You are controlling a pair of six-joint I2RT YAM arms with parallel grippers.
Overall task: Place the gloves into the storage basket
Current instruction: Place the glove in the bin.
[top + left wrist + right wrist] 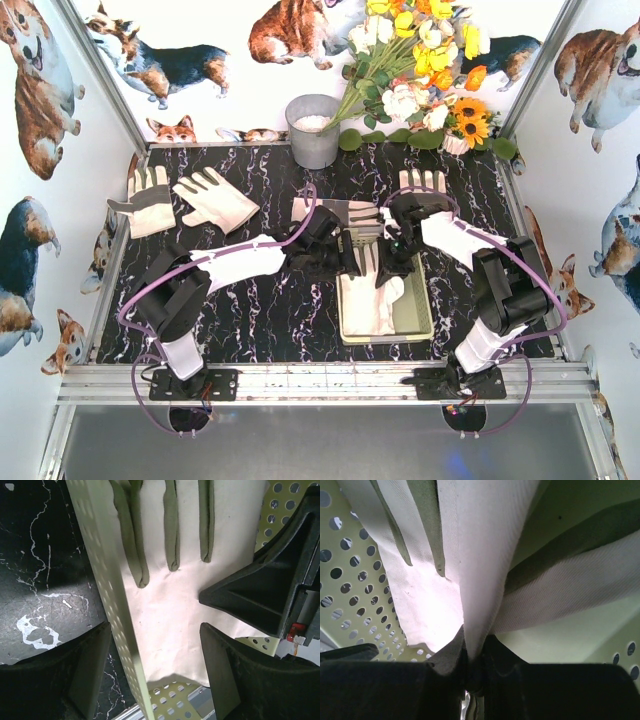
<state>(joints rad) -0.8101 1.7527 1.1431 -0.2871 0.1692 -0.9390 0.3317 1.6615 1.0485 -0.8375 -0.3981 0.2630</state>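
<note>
The pale yellow-green storage basket (422,318) lies right of centre. A cream glove (387,296) lies in it; my right gripper (393,264) is shut on its fabric (485,555) above the plain floor (350,585). My left gripper (352,262) is open and empty, its jaws astride the basket's left wall (107,605), beside the flat glove (170,595). In the left wrist view the open gripper (152,642) holds nothing. Two gloves (150,198) (216,199) lie at the far left. Another glove (335,211) lies behind the left arm, and one more (420,181) behind the right.
A round grey bucket (314,130) stands at the back centre beside a bunch of flowers (420,70). Printed walls close in the black marbled table (260,310) on three sides. The two grippers are close together over the basket's far end.
</note>
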